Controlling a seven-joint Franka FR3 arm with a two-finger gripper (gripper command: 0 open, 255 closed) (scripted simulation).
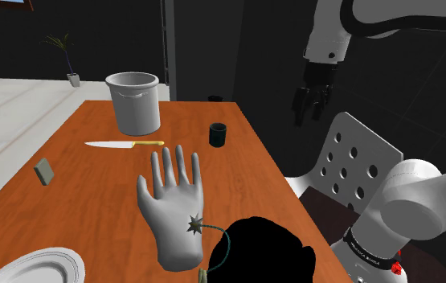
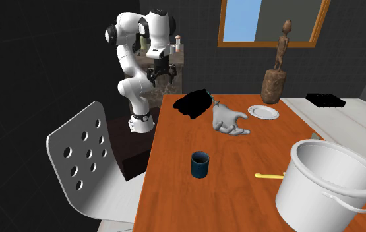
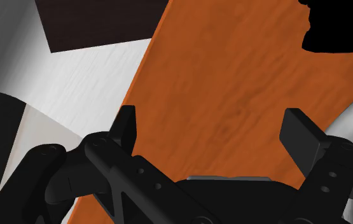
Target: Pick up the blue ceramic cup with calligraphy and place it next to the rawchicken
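Note:
A small dark blue cup (image 1: 218,134) (image 2: 200,163) stands upright on the orange wooden table (image 1: 92,185), near the edge on the shoulder view's right. My gripper (image 1: 313,103) (image 2: 158,74) hangs high in the air, well off the cup, above the table's edge by the chair. In the wrist view the gripper (image 3: 213,130) is open, its fingers (image 3: 125,127) wide apart over bare table (image 3: 232,83) with nothing between them. A flat black shape (image 1: 265,249) (image 2: 196,102) lies at the table end nearest the stand, beside a grey hand-shaped thing (image 1: 173,211) (image 2: 229,121).
A big grey pot (image 1: 137,103) (image 2: 326,184) stands at the far end, with a yellow-handled knife (image 1: 124,144) before it. A white plate (image 1: 40,269) (image 2: 264,112) and a small grey block (image 1: 44,171) lie on the table. A perforated white chair (image 1: 349,161) (image 2: 86,155) stands alongside.

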